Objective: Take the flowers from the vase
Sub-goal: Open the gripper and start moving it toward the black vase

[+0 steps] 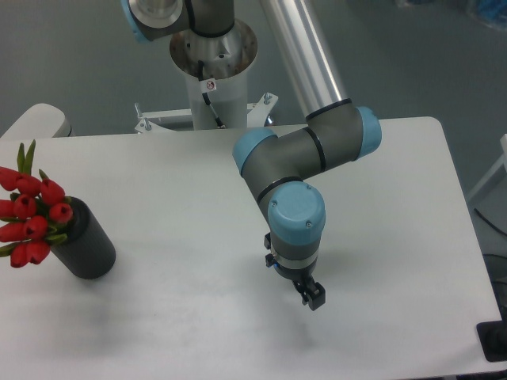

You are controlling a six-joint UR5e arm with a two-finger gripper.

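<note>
The flowers (32,212), a tight bunch of red tulip buds with a few green leaves, sit in the vase (85,241) at the far left of the white surface (182,190), close to its left edge. The buds lean out over the vase's upper left side, some reaching the picture's border, and two narrow green leaves stand up above the topmost buds. The vase is a matte black cylinder standing on the surface, seen from above so that it appears tilted toward the lower right, and it casts a soft shadow beneath it. The stems are hidden inside it. Well apart from the vase, toward the right of the middle of the surface, the pincer (314,298) hangs from the arm (297,226), pointing downward with its dark fingers close above the surface and a faint shadow below it. The fingers appear small and dark against each other, and whether they are apart or together I cannot tell; nothing is seen between them. Above the pincer the arm shows grey joints with light blue caps, and a silver tube rises from the elbow toward the top of the picture. Behind the surface stands the arm's white pedestal (212,87) on a metal base plate.
</note>
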